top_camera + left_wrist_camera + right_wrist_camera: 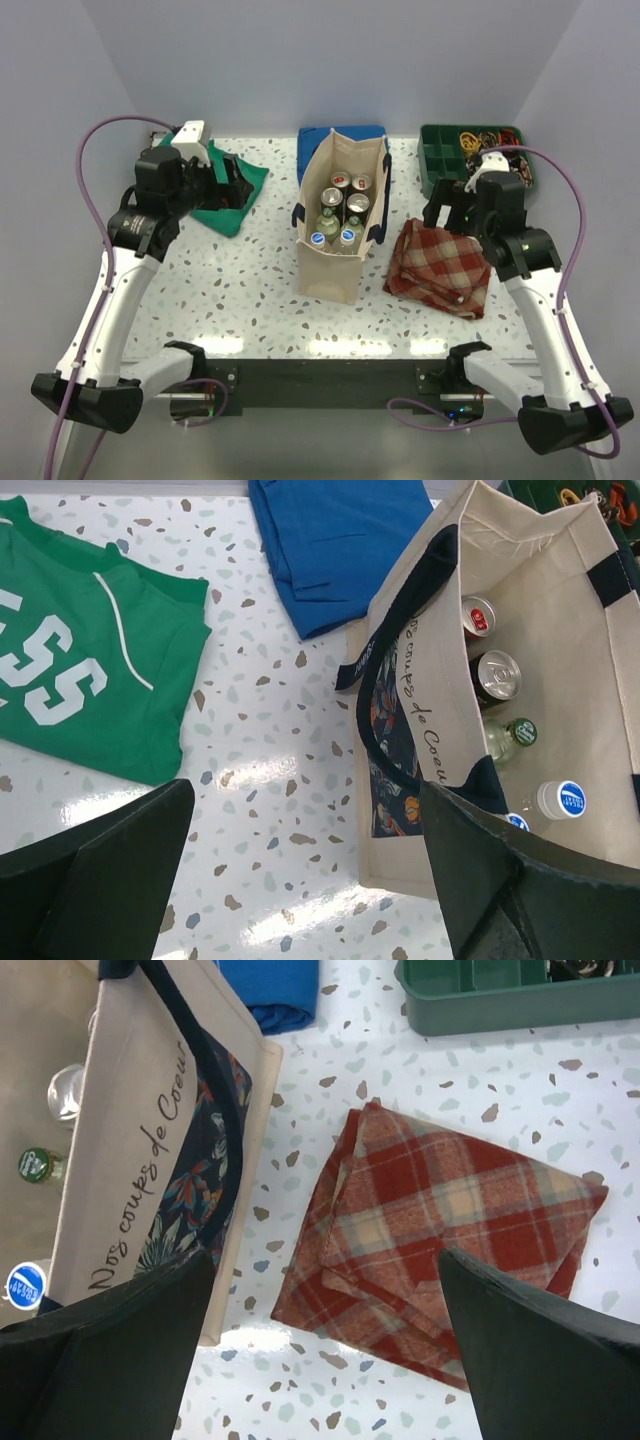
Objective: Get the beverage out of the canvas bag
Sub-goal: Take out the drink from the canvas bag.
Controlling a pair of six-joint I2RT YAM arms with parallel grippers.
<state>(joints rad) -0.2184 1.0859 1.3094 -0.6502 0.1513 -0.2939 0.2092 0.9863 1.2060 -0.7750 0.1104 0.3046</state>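
The left gripper (310, 880) and right gripper (320, 1360) both hang with jaws spread wide, grasping nothing, each arm bent at the elbow above the terrazzo table (230, 290). The left hovers beside a green jersey (100, 680), the right over a red plaid cloth (450, 1220). Between them the canvas bag (335, 265) stands upright, with cans and bottles (340, 210) inside.

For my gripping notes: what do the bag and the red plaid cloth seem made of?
The canvas bag: apparently stiff, matte canvas; it stands upright unaided. The red plaid cloth: soft woven fabric, perhaps flannel; it lies in limp folds.
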